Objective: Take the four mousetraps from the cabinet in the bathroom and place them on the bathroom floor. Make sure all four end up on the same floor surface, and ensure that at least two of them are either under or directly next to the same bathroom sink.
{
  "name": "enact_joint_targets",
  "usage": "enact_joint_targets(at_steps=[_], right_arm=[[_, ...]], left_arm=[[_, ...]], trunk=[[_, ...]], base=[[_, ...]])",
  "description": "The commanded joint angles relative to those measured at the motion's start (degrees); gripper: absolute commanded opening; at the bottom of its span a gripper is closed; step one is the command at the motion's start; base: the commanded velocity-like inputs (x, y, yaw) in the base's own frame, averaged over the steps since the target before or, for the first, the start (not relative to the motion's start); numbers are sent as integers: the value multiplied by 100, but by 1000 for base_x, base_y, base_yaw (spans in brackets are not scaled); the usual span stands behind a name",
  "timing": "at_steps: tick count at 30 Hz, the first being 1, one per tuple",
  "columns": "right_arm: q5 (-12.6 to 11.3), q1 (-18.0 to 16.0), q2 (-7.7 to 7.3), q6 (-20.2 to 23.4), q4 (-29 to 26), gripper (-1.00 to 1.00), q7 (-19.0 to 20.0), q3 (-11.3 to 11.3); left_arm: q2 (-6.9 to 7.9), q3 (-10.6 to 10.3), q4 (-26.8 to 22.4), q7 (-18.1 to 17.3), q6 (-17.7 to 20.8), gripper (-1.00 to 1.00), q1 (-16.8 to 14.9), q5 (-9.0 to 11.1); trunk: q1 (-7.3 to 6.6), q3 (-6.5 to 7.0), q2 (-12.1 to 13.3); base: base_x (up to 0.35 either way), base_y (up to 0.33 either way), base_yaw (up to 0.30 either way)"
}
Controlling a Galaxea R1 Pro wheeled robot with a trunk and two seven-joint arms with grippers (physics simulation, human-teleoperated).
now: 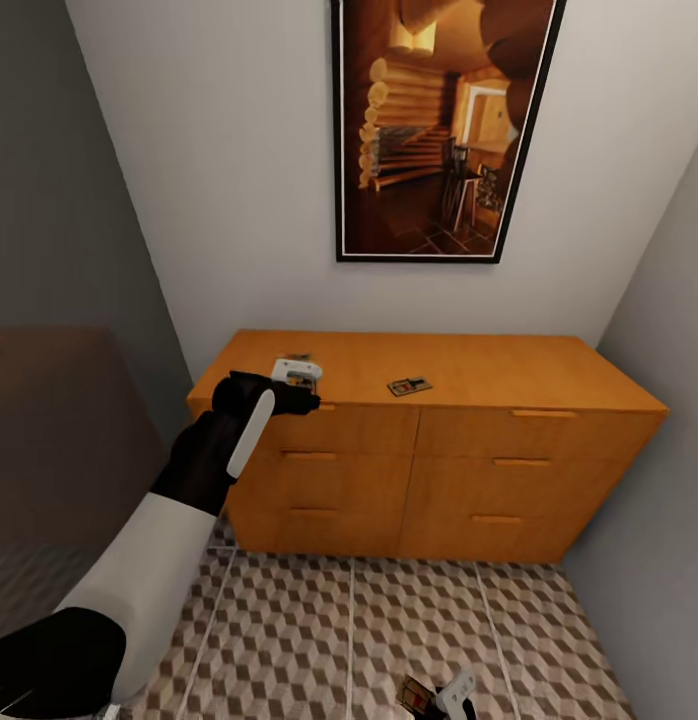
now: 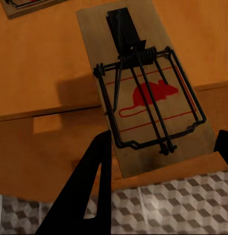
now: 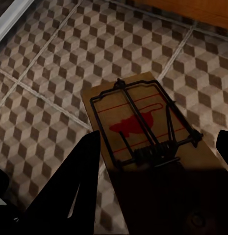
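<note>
Mousetraps are held in both grippers at this moment. Left gripper (image 2: 160, 161): its dark fingers (image 2: 89, 191) stand either side of the near end of a mousetrap (image 2: 143, 88) and appear to pinch it; the board, with its wire bail and red mouse print, juts out past the cabinet's front edge, so it seems lifted or half off the top. In the head view the left gripper (image 1: 301, 380) sits at the left front corner of the cabinet (image 1: 429, 470). Right gripper (image 3: 158, 196): its fingers (image 3: 69, 196) bracket a second mousetrap (image 3: 143, 127), apparently clamped at its shadowed end, hanging over the bathroom floor (image 3: 45, 98); in the head view the right gripper (image 1: 444, 695) is low, in front of the cabinet. A third mousetrap (image 1: 409, 385) lies flat on the cabinet top, near its middle; a fourth mousetrap (image 2: 23, 6) lies on the same top, just beyond the one in the left gripper. A framed picture (image 1: 439, 130) hangs on the wall above the cabinet. No sink is in sight here.

Risks, as judged: each board is gripped by one end only, so a swing of the arm may lever it loose and drop it; a trap released in front of the cabinet may not count as beside the sink.
</note>
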Motion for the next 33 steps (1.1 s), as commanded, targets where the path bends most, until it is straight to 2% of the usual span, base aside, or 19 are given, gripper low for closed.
enact_joint_targets(at_steps=[1, 9, 22, 33], right_arm=[[24, -3, 0, -10, 1, -100, 18, -37], [23, -3, 0, -10, 1, -100, 17, -37], [23, -3, 0, -10, 1, -100, 16, -37], [24, -3, 0, -10, 1, -100, 16, -37]], left_arm=[[1, -6, -3, 57, 21, -100, 17, 50], [1, -7, 10, 57, 21, -100, 60, 50], [1, -13, 385, 57, -3, -100, 62, 50], [-15, -16, 989, 45, -20, -100, 157, 50]], trunk=[[-4, -5, -3], [-4, -5, -3], [-4, -5, -3], [-4, -5, -3]], base=[[-332, 0, 0], [-333, 0, 0], [-332, 0, 0], [-73, 0, 0]])
